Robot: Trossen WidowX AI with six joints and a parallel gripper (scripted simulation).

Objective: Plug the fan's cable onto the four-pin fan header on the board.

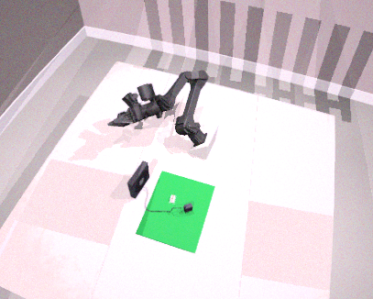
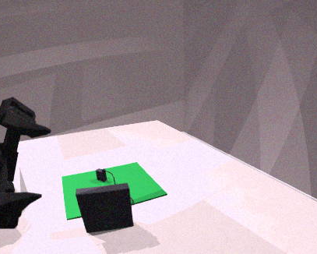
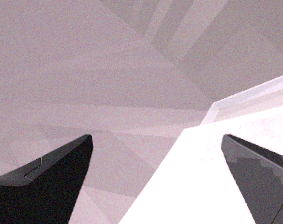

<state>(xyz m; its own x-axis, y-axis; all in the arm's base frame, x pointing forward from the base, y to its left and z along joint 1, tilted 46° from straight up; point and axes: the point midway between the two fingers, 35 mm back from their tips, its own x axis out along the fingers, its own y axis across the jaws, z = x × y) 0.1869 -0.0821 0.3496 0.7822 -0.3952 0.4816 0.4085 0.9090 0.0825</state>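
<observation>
The green board (image 1: 172, 236) (image 2: 139, 177) lies flat on the table. A small white block, seemingly the header (image 1: 172, 199), stands near its middle; I cannot make it out in the exterior view. The black plug (image 1: 188, 207) (image 2: 101, 174) is over the board, apart from the white block; whether it touches the board is unclear. A thin dark cable (image 1: 159, 211) runs from it to the black fan (image 1: 137, 182) (image 2: 106, 210), which stands upright beside the board. My gripper (image 1: 117, 110) (image 2: 45, 164) (image 3: 158, 141) is open and empty, well away from the plug, fan and board.
The white and pink table (image 1: 290, 183) (image 2: 238, 210) carries the board and fan. The arm (image 1: 191, 101) stands behind the board, bent to the left in the top view. The wrist view shows walls and a table corner (image 3: 192, 165).
</observation>
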